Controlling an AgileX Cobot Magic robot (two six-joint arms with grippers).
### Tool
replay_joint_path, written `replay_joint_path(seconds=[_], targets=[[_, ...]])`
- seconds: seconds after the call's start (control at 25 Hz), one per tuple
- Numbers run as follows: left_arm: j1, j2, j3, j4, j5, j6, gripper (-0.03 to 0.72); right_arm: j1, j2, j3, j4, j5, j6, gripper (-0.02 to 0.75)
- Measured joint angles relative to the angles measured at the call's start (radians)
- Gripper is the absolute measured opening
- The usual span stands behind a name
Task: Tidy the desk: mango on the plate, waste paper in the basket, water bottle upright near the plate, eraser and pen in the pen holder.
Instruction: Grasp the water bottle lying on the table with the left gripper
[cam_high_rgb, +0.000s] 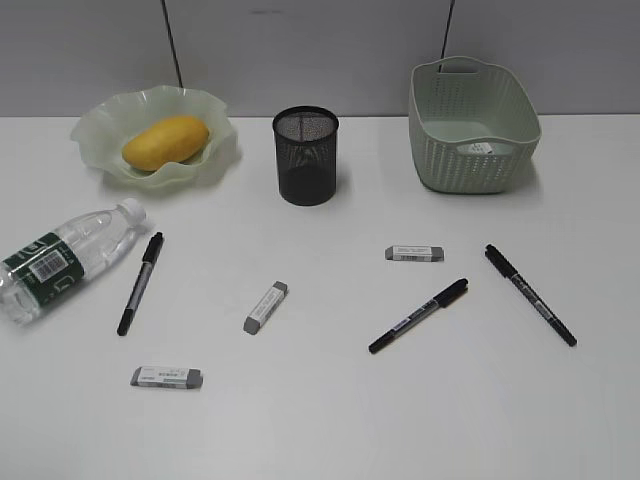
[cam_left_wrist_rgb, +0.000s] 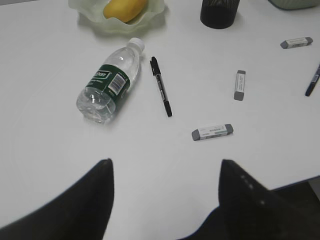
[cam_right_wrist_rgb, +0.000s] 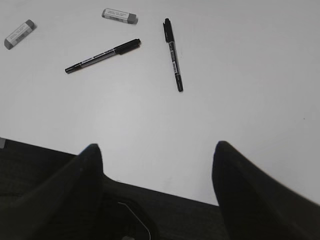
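Observation:
The mango (cam_high_rgb: 165, 141) lies on the wavy green plate (cam_high_rgb: 95, 125) at the back left. The water bottle (cam_high_rgb: 65, 255) lies on its side at the left, cap toward the plate. The black mesh pen holder (cam_high_rgb: 306, 155) stands at the back middle. A waste paper scrap (cam_high_rgb: 480, 147) lies inside the basket (cam_high_rgb: 505, 165) at the back right. Three pens (cam_high_rgb: 140, 283) (cam_high_rgb: 418, 315) (cam_high_rgb: 530, 294) and three erasers (cam_high_rgb: 167, 377) (cam_high_rgb: 265, 307) (cam_high_rgb: 415, 253) lie on the desk (cam_high_rgb: 330, 420). My left gripper (cam_left_wrist_rgb: 165, 162) is open and empty, above the desk's front left. My right gripper (cam_right_wrist_rgb: 156, 146) is open and empty at the front edge.
In the left wrist view the bottle (cam_left_wrist_rgb: 109, 82), a pen (cam_left_wrist_rgb: 161, 86) and an eraser (cam_left_wrist_rgb: 212, 132) lie ahead of the jaws. The right wrist view shows two pens (cam_right_wrist_rgb: 102, 56) (cam_right_wrist_rgb: 173, 54) and the desk's front edge (cam_right_wrist_rgb: 165, 192). Neither arm shows in the exterior view.

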Motion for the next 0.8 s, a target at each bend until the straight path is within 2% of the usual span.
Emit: replay_joint_path(seconds=[0.36, 0.8], targets=[[-0.003, 0.000, 0.000, -0.001, 0.000, 0.000, 0.501, 0.000, -0.333, 0.103, 0.014, 0.042, 0.000, 0.540], [-0.003, 0.003, 0.000, -0.002, -0.003, 0.000, 0.501, 0.000, -0.375, 0.278, 0.013, 0.029, -0.001, 0.539]])
